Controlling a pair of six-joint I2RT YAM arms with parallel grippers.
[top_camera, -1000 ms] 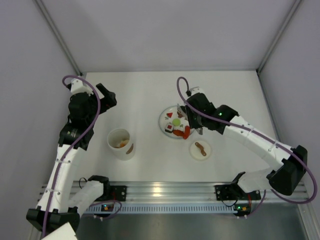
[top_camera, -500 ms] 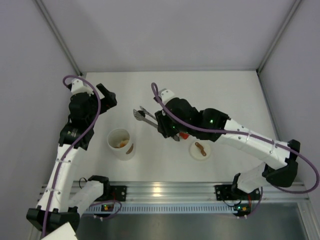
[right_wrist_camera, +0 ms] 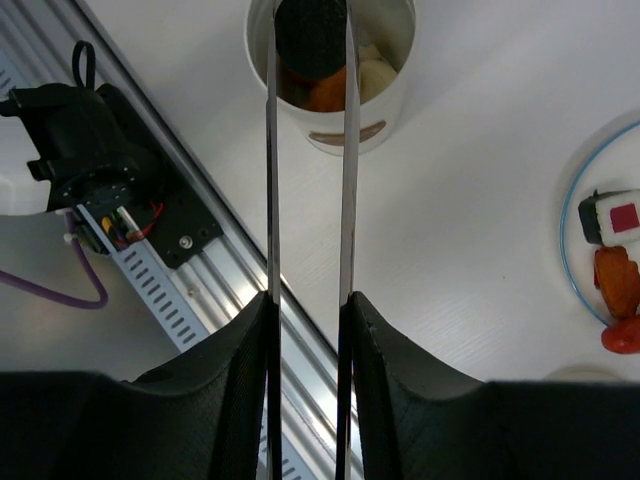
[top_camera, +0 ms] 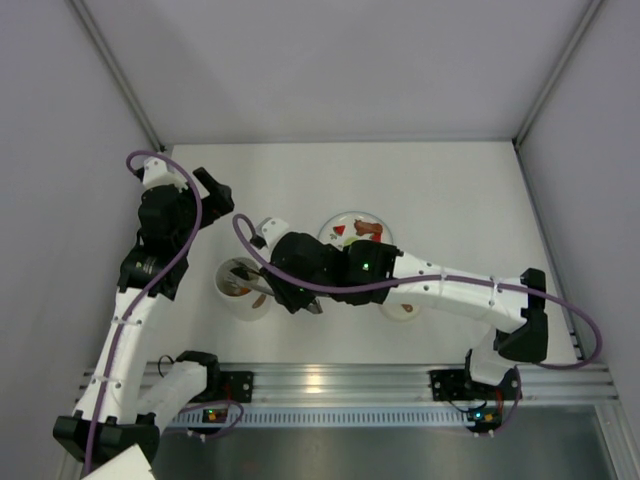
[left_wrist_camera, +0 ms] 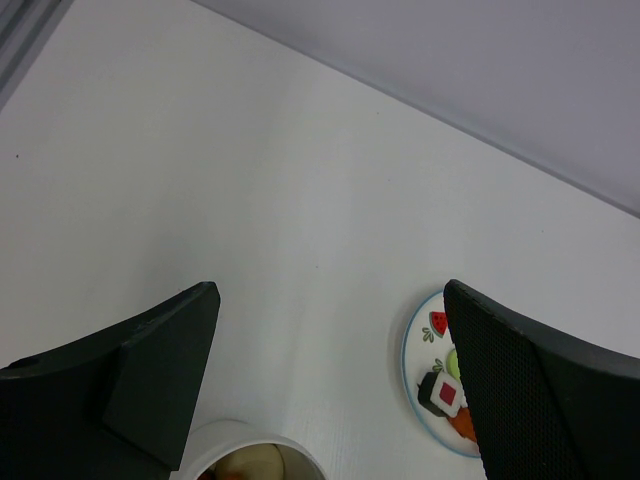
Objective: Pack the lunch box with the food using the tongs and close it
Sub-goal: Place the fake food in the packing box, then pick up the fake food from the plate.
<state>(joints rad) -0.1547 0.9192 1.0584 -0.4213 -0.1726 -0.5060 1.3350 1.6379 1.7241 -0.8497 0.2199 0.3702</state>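
Top external view: a white table (top_camera: 450,190) forms the floor of a booth enclosed by plain grey walls (top_camera: 330,60). An aluminium rail (top_camera: 340,385) runs along the near edge and carries both arm bases. The right arm (top_camera: 450,290) stretches leftward across the table. The left arm (top_camera: 150,265) stands folded at the left side. The lunch box (top_camera: 245,308) stands upright and open-topped, left of centre and near the rail. The plate (top_camera: 360,214) lies behind the right arm, which covers its near half. The same arm also covers most of a small white disc (top_camera: 408,312) to the right of the lunch box.

Right wrist view: the right gripper (right_wrist_camera: 306,300) is pressed in on both blades of the tongs (right_wrist_camera: 270,180), pinching them. The tong tips reach over the lunch box mouth with a black food piece (right_wrist_camera: 310,35) between them. It appears level with the rim, but depth is hard to judge. An orange piece (right_wrist_camera: 325,95) and a pale piece (right_wrist_camera: 375,72) lie inside. The right frame edge cuts off the plate.

Left wrist view: the left gripper (left_wrist_camera: 330,295) is spread wide and empty above bare table. The bottom edge cuts off the lunch box, and one finger (left_wrist_camera: 530,400) hides part of the plate.
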